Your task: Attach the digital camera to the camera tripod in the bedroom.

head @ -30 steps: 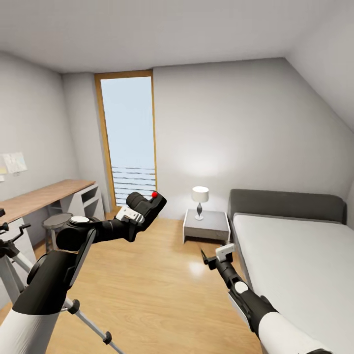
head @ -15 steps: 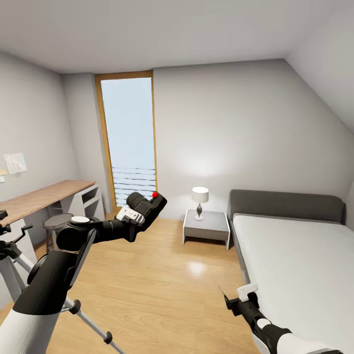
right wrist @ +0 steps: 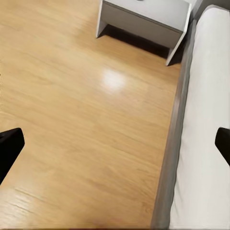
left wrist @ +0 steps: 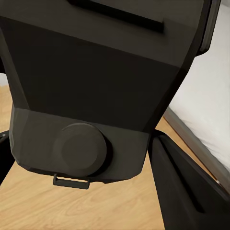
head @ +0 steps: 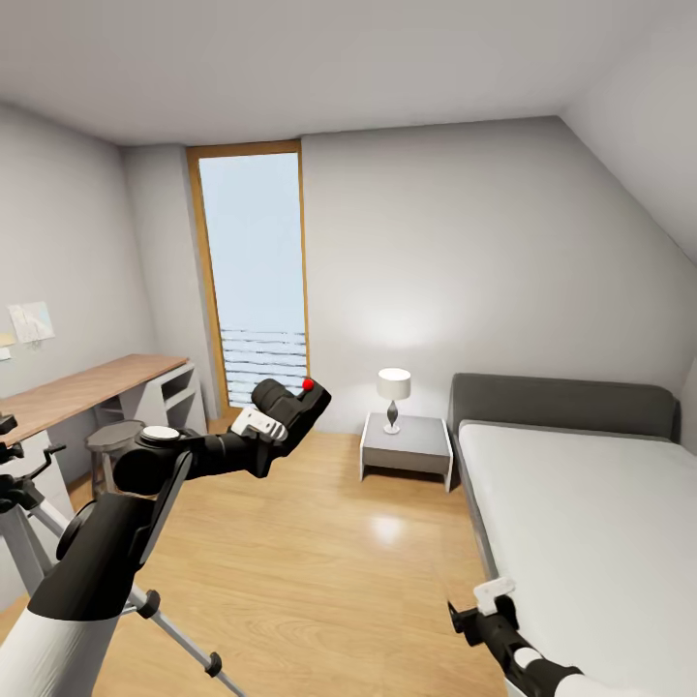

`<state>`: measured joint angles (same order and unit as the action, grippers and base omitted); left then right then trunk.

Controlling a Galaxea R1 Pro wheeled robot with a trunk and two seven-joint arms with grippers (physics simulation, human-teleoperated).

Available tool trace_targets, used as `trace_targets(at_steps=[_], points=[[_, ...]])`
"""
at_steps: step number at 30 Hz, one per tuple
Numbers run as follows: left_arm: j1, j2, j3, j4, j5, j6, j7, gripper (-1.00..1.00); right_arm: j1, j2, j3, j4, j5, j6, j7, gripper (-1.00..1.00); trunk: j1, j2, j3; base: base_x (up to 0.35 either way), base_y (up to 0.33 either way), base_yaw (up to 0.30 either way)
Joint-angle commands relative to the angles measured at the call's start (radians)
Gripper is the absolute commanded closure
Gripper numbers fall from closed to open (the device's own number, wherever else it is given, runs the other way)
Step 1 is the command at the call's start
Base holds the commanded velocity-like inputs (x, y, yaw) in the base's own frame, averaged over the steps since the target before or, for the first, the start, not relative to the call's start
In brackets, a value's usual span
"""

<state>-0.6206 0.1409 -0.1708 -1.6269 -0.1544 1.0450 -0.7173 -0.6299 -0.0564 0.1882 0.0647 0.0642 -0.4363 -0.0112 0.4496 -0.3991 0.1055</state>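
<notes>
One digital camera (head: pixel 290 402) sat pinched in the left gripper (head: pixel 281 418), raised in mid-air above the wood floor (head: pixel 319 552) of the bedroom.

In the left wrist view the camera's black body (left wrist: pixel 96 91) lay between two dark fingers (left wrist: pixel 184 187), which pressed against its sides; its single red button showed on top in the head view. One camera tripod (head: pixel 29 513) stood at the near left edge, two of its silver legs visible, one with black joint clamps, well apart from the camera. The right gripper (head: pixel 474 615) hung low at the near right beside the one grey bed (head: pixel 590 523), its two fingertips (right wrist: pixel 9 148) spread wide, one over bare floor and one over the bed. Farther off stood one nightstand (head: pixel 407 445) bearing one lamp (head: pixel 393 397), one tall window (head: pixel 254 281), and one desk (head: pixel 87 392) with one stool (head: pixel 108 440) at the left wall.
</notes>
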Motion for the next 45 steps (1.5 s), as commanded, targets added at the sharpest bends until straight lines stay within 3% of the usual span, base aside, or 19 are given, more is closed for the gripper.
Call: trace_targets(at_steps=[1, 7, 23, 28, 32, 36, 38, 41, 45], points=[[-0.001, 0.000, -0.001, -0.001, -0.009, 0.002, -0.011, 1.00, 0.004, 0.000, -0.001, 0.006, 0.006, -0.005, -0.001, -1.00, 0.000, -0.001, 0.000, 0.000, 0.000, 0.000], [-0.001, 0.000, -0.001, -0.001, -0.009, 0.002, -0.012, 1.00, 0.044, 0.007, -0.002, 0.011, 0.006, -0.003, 0.000, -1.00, 0.000, -0.001, 0.000, 0.000, 0.000, 0.000], [-0.001, -0.001, -0.013, -0.001, -0.010, 0.002, -0.011, 1.00, 0.080, 0.018, -0.007, 0.012, 0.005, -0.006, 0.005, -1.00, 0.000, -0.001, 0.000, 0.000, 0.000, 0.000], [-0.001, -0.001, -0.013, -0.001, -0.009, 0.002, -0.011, 1.00, 0.082, 0.018, -0.014, 0.012, -0.023, 0.010, 0.005, -1.00, 0.000, -0.001, 0.000, 0.000, 0.000, 0.000], [-0.001, -0.001, -0.013, -0.002, -0.009, 0.002, -0.011, 1.00, 0.082, 0.018, -0.023, 0.011, -0.084, 0.124, 0.005, -1.00, 0.000, -0.001, 0.000, 0.000, 0.000, 0.000], [-0.001, -0.001, -0.013, -0.001, -0.010, 0.002, -0.011, 1.00, 0.081, 0.018, -0.047, 0.011, -0.152, 0.346, 0.007, -1.00, 0.000, -0.001, 0.000, 0.000, 0.000, 0.000], [-0.001, -0.001, -0.013, -0.001, -0.010, 0.002, -0.011, 1.00, 0.081, 0.018, -0.054, 0.011, -0.165, 0.415, 0.006, -1.00, 0.000, -0.001, 0.000, 0.000, 0.000, 0.000], [-0.001, -0.001, -0.013, -0.002, -0.009, 0.002, -0.011, 1.00, 0.085, 0.018, -0.059, 0.011, -0.173, 0.475, 0.004, -1.00, 0.000, -0.001, 0.000, 0.000, 0.000, 0.000], [-0.001, -0.001, -0.014, -0.001, -0.009, 0.002, -0.011, 1.00, 0.119, 0.017, -0.061, 0.012, -0.177, 0.498, 0.001, -1.00, 0.000, -0.001, 0.000, 0.000, 0.000, 0.000]])
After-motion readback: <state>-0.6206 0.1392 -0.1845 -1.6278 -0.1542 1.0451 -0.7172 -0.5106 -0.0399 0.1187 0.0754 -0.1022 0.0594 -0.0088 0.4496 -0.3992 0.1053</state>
